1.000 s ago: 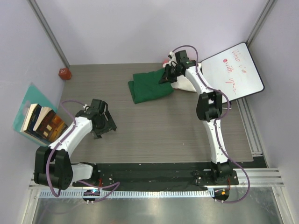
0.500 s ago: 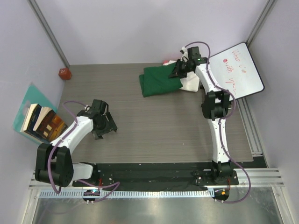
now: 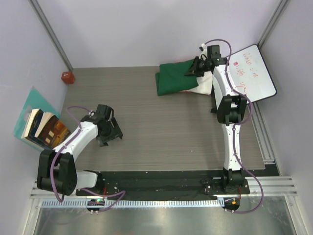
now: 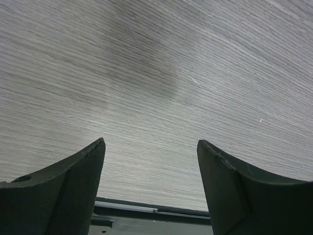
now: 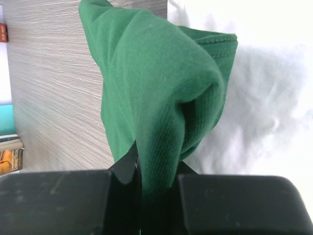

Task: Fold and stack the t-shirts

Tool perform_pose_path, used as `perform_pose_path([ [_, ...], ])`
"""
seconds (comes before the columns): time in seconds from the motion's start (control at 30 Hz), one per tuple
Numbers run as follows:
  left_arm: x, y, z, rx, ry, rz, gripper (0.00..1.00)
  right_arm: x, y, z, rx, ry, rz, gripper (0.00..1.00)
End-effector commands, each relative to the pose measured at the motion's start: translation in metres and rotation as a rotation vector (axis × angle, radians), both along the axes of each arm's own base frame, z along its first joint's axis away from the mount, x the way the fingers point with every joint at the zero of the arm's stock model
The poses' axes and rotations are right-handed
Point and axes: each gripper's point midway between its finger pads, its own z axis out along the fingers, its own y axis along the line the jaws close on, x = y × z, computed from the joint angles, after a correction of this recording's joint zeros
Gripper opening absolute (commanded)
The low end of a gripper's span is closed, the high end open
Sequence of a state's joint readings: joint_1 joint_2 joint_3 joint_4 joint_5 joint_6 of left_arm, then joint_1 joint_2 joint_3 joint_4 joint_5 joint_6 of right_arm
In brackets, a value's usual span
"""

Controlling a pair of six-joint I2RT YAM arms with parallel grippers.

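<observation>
The folded dark green t-shirt (image 3: 176, 79) lies at the back of the table, its right part over the cream-white t-shirt bundle (image 3: 202, 87). My right gripper (image 3: 191, 70) is shut on the green t-shirt's right edge; in the right wrist view the green cloth (image 5: 156, 98) bunches up between the jaws, with the white t-shirt (image 5: 264, 107) behind it. My left gripper (image 3: 108, 137) stands open low over bare table near the front left, with nothing between its fingers (image 4: 73, 181). A small red-pink cloth edge shows.
A whiteboard with red writing (image 3: 250, 73) leans at the back right, just beside the right arm. A stack of books on a teal sheet (image 3: 41, 128) sits at the left edge. A small red object (image 3: 67, 77) lies in the back left corner.
My right gripper has dragged the green t-shirt to the right and back, onto the white bundle. The left arm has stayed where it was.
</observation>
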State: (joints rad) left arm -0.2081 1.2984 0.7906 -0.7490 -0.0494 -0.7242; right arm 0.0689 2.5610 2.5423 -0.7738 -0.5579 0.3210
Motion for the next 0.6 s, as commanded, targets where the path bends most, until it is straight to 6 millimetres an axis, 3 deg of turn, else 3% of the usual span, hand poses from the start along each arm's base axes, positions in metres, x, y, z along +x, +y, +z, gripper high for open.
perform_pose_path([
  [0.0, 0.005, -0.005, -0.001, -0.019, -0.009, -0.021, 0.76, 0.004, -0.016, 0.105, 0.046, -0.227, -0.01, 0.01],
  [0.17, 0.005, -0.006, -0.003, -0.023, -0.001, -0.026, 0.75, 0.0, -0.026, 0.132, 0.062, -0.269, -0.027, 0.01],
  [0.23, 0.005, -0.007, -0.003, -0.022, -0.003, -0.025, 0.75, 0.0, -0.051, 0.15, 0.085, -0.293, -0.066, 0.01],
  [0.33, 0.005, -0.007, -0.004, -0.023, -0.001, -0.024, 0.75, -0.003, -0.061, 0.167, 0.116, -0.32, -0.074, 0.01],
  [0.43, 0.004, -0.007, -0.005, -0.024, 0.002, -0.026, 0.75, -0.005, -0.068, 0.173, 0.111, -0.333, -0.089, 0.01],
  [0.57, 0.004, -0.007, -0.004, -0.025, 0.001, -0.027, 0.75, -0.001, -0.085, 0.153, 0.106, -0.289, -0.125, 0.01],
])
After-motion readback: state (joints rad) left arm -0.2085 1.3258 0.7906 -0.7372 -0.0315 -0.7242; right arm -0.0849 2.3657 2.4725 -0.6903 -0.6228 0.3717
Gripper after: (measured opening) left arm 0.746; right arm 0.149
